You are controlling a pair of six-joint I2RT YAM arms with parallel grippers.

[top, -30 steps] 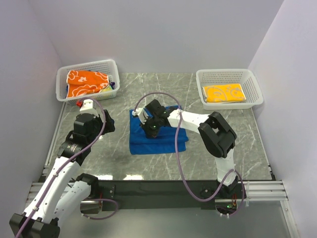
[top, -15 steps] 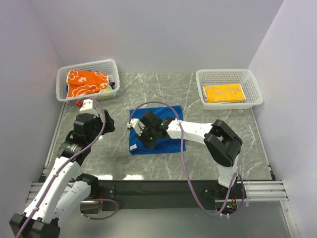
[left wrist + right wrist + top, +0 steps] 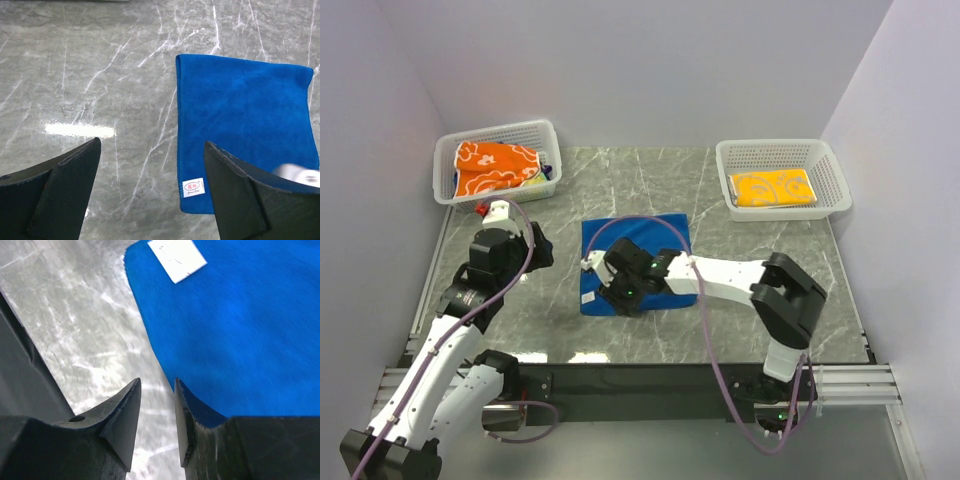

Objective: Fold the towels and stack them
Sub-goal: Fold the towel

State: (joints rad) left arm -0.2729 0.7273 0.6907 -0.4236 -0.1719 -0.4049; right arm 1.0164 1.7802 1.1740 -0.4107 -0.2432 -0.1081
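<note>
One blue towel (image 3: 240, 330), edge beneath right gripper (image 3: 156, 385)

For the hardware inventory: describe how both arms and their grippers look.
Both the left arm and right arm have white shells with black joints, each trailed by a looping purple cable. The left gripper and right gripper are black with tapered wedge tips.

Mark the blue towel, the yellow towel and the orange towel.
blue towel (image 3: 655, 231), top external view, bare far-right area of cloth
yellow towel (image 3: 773, 188), top external view, middle of folded face
orange towel (image 3: 492, 167), top external view, middle of crumpled heap
</note>
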